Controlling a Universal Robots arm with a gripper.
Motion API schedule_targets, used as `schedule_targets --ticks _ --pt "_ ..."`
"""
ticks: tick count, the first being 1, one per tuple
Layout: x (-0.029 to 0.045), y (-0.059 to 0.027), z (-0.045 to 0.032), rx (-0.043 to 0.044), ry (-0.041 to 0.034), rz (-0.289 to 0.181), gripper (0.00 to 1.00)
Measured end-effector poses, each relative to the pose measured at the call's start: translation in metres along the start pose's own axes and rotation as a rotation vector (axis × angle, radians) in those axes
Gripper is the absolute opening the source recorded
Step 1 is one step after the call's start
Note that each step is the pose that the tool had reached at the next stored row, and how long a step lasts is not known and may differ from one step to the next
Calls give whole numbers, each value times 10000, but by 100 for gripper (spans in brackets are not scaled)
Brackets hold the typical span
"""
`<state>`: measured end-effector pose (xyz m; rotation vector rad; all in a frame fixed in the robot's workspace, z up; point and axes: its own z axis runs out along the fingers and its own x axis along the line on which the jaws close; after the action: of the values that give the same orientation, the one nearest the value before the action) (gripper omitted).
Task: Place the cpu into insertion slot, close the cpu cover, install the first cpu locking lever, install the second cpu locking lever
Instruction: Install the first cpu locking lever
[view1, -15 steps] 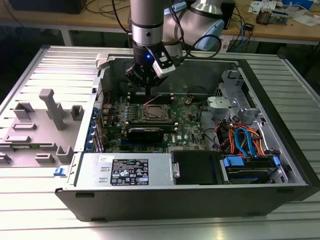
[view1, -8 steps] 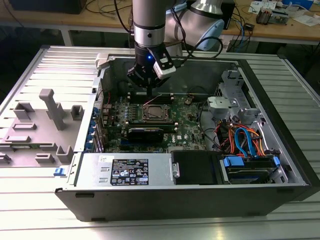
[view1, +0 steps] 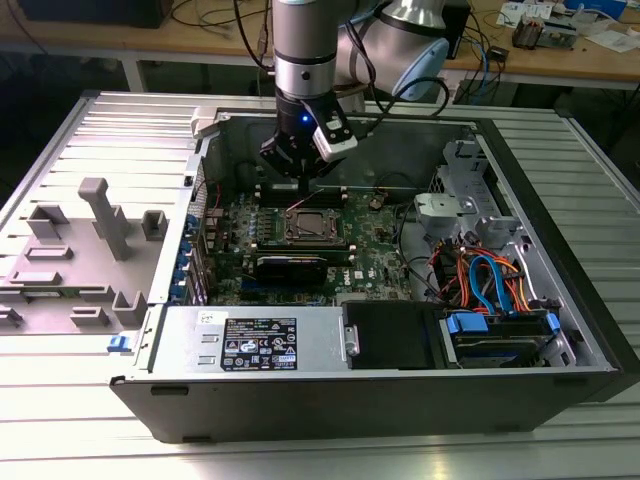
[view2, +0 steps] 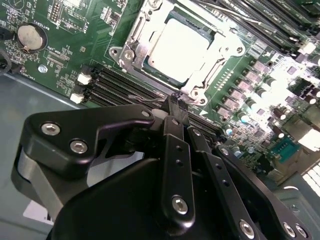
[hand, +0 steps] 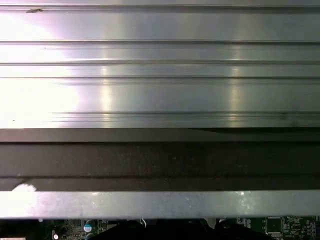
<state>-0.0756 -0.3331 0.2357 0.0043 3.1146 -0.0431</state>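
The cpu (view2: 177, 45) lies flat in the insertion slot (view2: 150, 66) on the green motherboard, its metal top glaring bright. The silver cpu cover (view2: 135, 31) is down around it as a frame. In the exterior view the cpu (view1: 312, 225) sits mid-board with my gripper (view1: 300, 172) hanging just behind it. In the second wrist view my gripper (view2: 175, 102) is shut, its tips at the socket's edge. A thin wire locking lever (view2: 145, 98) runs up to the tips. Whether they clamp it or only touch it I cannot tell.
Black memory slots (view2: 120, 85) flank the socket, and a coin battery (view2: 31, 36) sits further off. A long black card (view1: 290, 265), the power supply (view1: 255, 340) and a drive bay with blue cables (view1: 490, 285) crowd the case. The case wall (hand: 160, 160) and ribbed table (hand: 160, 65) are close.
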Motion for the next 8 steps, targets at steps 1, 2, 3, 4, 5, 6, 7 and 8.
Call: schedule_targets --ticks 1,2,3,4,5,6,7,8 --pt "-5 1 7 0 0 0 11" --pt "-9 2 19 2 0 0 11" --pt "-9 3 30 1 0 1 11" --pt "-13 3 44 0 0 -1 11" --pt "-19 5 52 1 0 -1 11" --pt "-22 5 58 1 0 0 11" --pt "-24 5 65 1 0 0 11" --pt "-31 7 74 2 1 0 11"
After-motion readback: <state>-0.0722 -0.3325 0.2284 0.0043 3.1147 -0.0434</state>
